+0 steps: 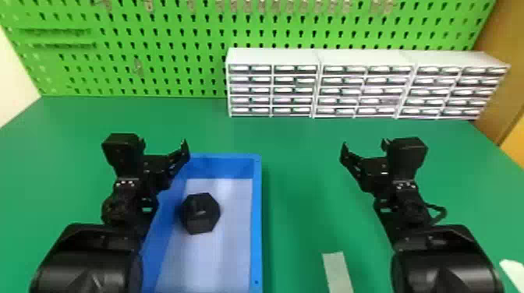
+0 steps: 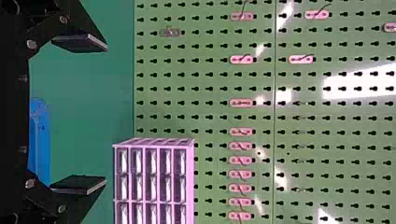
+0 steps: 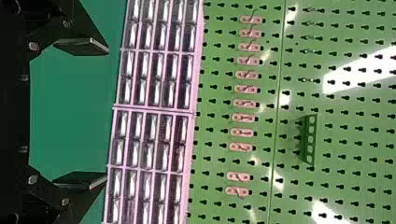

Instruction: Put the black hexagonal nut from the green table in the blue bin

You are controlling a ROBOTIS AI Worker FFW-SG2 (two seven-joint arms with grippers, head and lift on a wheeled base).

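The black hexagonal nut is lying inside the blue bin with a pale floor, close to its left wall. Its dark faces are blending together, so its hole is staying hard to make out, and the underside is facing away from view. The bin is running out of the head view at the bottom, its near end cut off, and the black left arm is covering much of its left side.

Over the bin's far left part, the left gripper is hanging with its jaws apart and nothing between them. In the left wrist view, a blue piece of the bin is showing past the dark gripper body, which is hiding the rest. Well to the right of the bin, the right gripper is hanging above the green tabletop, its jaws also standing apart and empty.

A pale flat strip is lying right of the bin, its near end being cut off. A white piece is poking in at the right edge, too little of it showing to tell what it is. Behind, white drawer cabinets are standing before a green perforated board; the drawers' contents are impossible to tell, and metal hooks are blurring along the board's cropped top.
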